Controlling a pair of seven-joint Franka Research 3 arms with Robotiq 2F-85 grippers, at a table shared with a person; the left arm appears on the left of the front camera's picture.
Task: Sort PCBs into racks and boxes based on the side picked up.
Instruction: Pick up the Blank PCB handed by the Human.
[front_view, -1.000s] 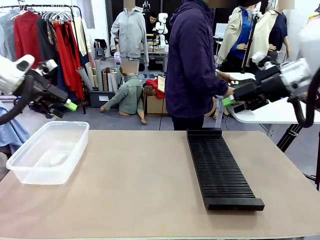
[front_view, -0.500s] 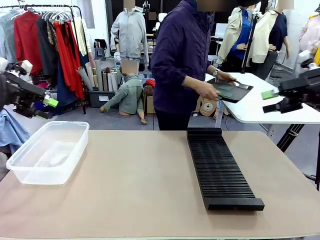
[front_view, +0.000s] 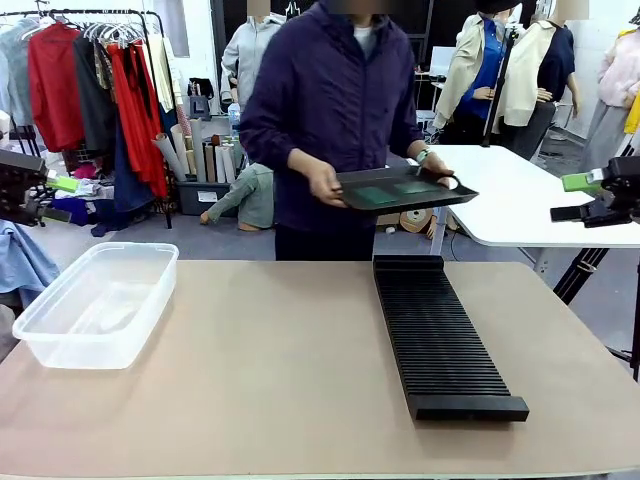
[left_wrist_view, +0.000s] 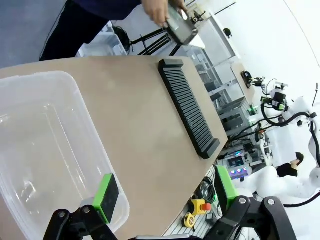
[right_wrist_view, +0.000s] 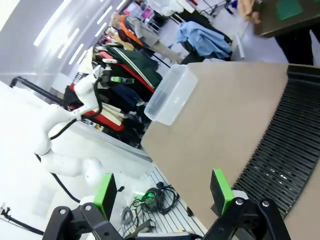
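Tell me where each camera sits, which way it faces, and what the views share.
Front: fixed on the robot's side between the arms, facing across the table at the person holding a black tray; left gripper and right gripper at the picture's edges.
Left wrist: on the left arm, looking past its open fingers onto the clear tub and toward the rack.
Right wrist: on the right arm, looking over the rack toward the tub, its open fingers at the bottom.
Shared: tub, rack and tray appear in all three.

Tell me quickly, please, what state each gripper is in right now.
Left gripper: open, holding nothing.
Right gripper: open, holding nothing.
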